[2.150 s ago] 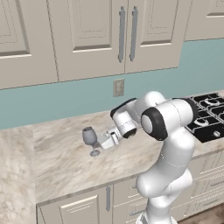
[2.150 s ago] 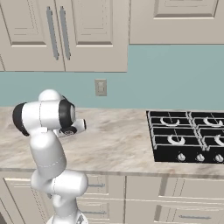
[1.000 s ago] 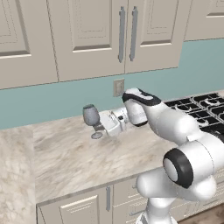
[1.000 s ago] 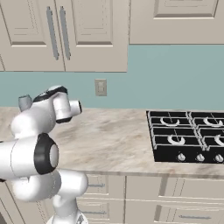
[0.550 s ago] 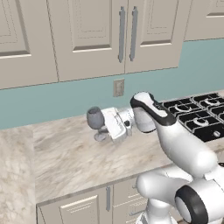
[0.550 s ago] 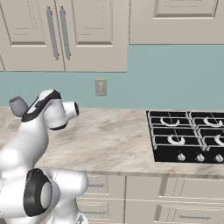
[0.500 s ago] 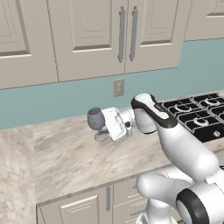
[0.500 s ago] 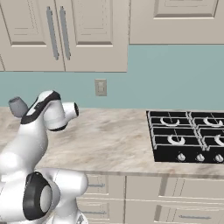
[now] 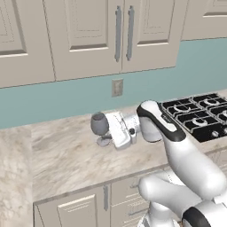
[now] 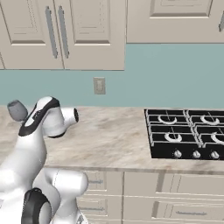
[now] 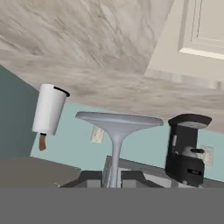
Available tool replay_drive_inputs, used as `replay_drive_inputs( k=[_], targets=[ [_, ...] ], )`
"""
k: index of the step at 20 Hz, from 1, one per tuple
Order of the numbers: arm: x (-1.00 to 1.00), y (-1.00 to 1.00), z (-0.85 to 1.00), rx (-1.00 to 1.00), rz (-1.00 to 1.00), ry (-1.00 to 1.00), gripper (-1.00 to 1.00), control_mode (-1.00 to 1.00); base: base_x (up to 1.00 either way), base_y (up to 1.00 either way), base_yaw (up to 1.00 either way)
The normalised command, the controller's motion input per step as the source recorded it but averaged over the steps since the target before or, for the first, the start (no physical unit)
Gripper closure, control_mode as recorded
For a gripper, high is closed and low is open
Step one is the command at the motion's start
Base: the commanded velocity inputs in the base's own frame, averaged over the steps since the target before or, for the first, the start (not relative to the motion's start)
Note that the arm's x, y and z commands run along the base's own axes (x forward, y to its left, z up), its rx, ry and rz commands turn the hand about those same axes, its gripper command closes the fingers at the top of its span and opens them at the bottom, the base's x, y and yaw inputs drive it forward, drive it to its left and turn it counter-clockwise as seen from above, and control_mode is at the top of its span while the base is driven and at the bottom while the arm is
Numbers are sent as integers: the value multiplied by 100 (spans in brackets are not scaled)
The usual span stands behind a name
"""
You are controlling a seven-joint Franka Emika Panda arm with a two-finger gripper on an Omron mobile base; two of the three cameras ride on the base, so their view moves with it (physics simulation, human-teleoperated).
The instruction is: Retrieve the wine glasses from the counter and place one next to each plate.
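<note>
One smoky grey wine glass (image 9: 99, 123) hangs over the beige counter (image 9: 66, 157), its foot well clear of the stone. My gripper (image 9: 108, 135) is shut on its stem from the right. In the right base view the bowl of the wine glass (image 10: 17, 110) shows at the far left, beyond my arm, over the counter (image 10: 113, 135). The hand view is rolled upside down: the round foot of the wine glass (image 11: 118, 120) stands in the middle and the stem runs down into my gripper (image 11: 114, 177). The bowl is hidden there. The plates are out of view.
A black gas hob (image 9: 195, 117) (image 10: 188, 131) is set into the counter to the right. A wall socket (image 9: 117, 87) sits on the teal backsplash under cream upper cabinets (image 9: 88, 35). The hand view shows a paper towel roll (image 11: 49, 109) and a black coffee machine (image 11: 186, 148).
The arm has folded back toward its base with the glass still in its grip. The glass has shifted a little to the right and lower in the left base view.
</note>
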Motion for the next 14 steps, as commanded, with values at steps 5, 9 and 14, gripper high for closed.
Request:
replay_drive_inputs(
  k=[5, 9, 14],
  targets=[
    [0, 0, 0, 0, 0, 0, 100, 100, -100, -98, 0],
    [0, 0, 0, 0, 0, 0, 100, 100, -87, -100, -9],
    [0, 0, 0, 0, 0, 0, 100, 100, -33, -100, -42]
  ],
)
